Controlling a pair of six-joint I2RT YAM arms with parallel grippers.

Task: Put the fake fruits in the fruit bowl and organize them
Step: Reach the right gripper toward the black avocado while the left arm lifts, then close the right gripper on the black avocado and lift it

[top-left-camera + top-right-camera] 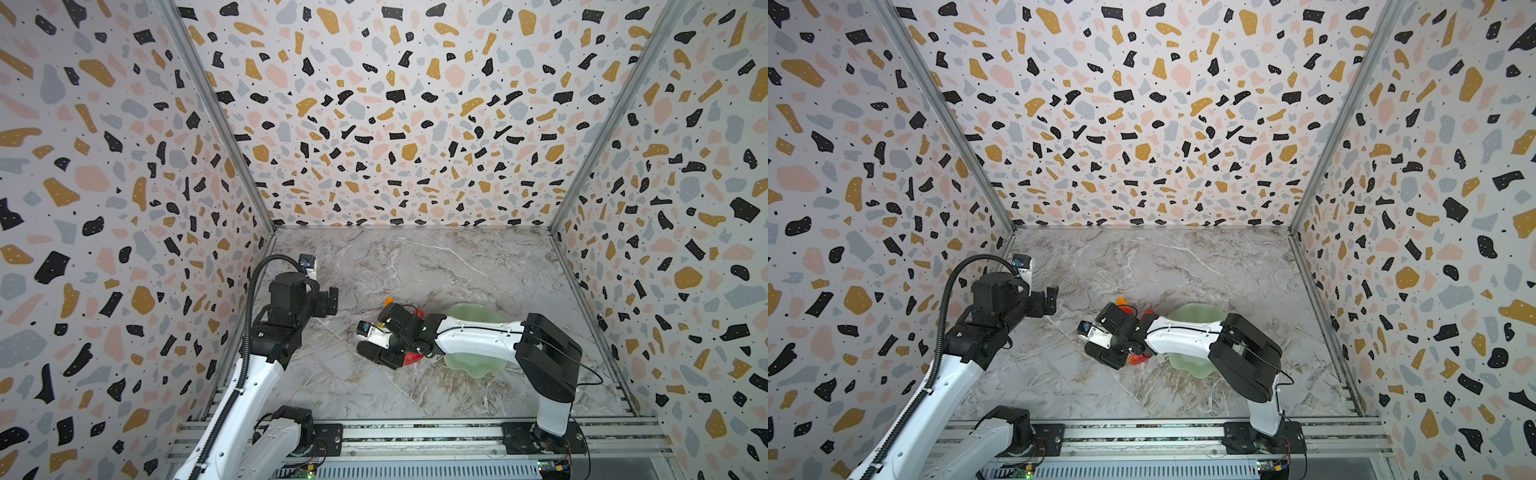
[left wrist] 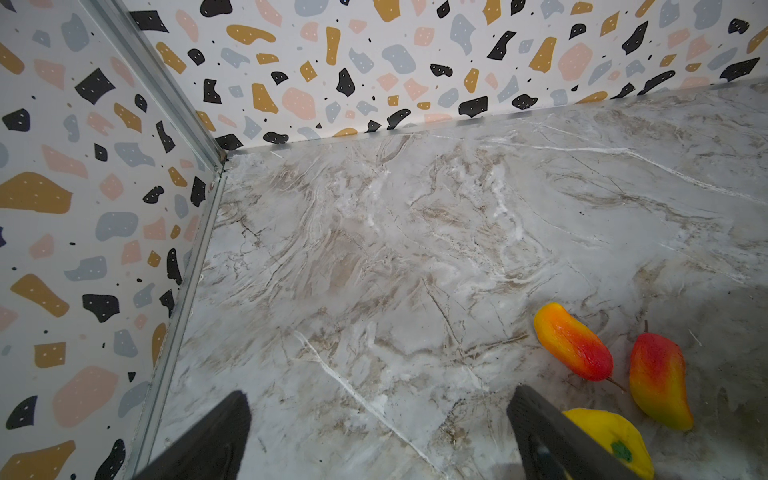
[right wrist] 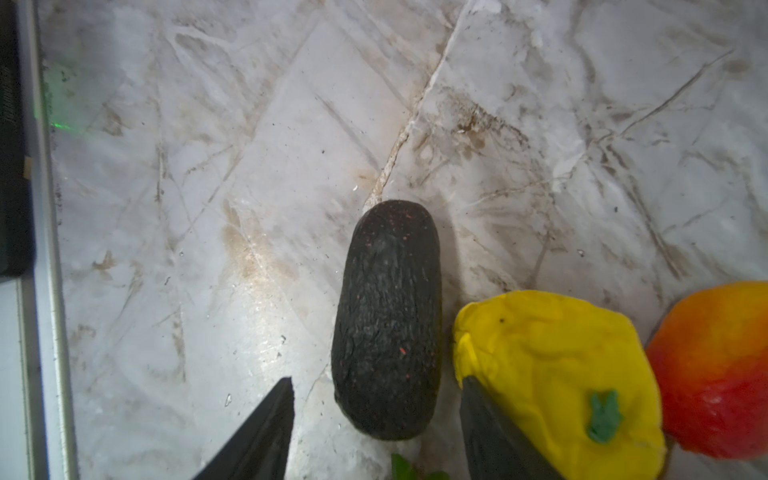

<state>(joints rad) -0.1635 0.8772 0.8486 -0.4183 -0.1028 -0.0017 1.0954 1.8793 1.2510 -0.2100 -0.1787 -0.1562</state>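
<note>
The dark blackish-green oval [image 3: 388, 324], rough-skinned and flecked with tiny red specks, lies flat on the marble counter [image 3: 249, 166]. Just beside it sits the bumpy yellow citrus [image 3: 552, 374], its green stem mark facing up. Near the citrus, an elongated red-yellow fruit [image 2: 573, 343] and its twin [image 2: 658, 380] lie on their sides, thin stems showing. In both top views the pale mint-green fruit bowl [image 1: 478, 365], wavy-rimmed and partly hidden, stands right of this cluster, with a red piece [image 1: 411, 358] just beside its rim.
</note>
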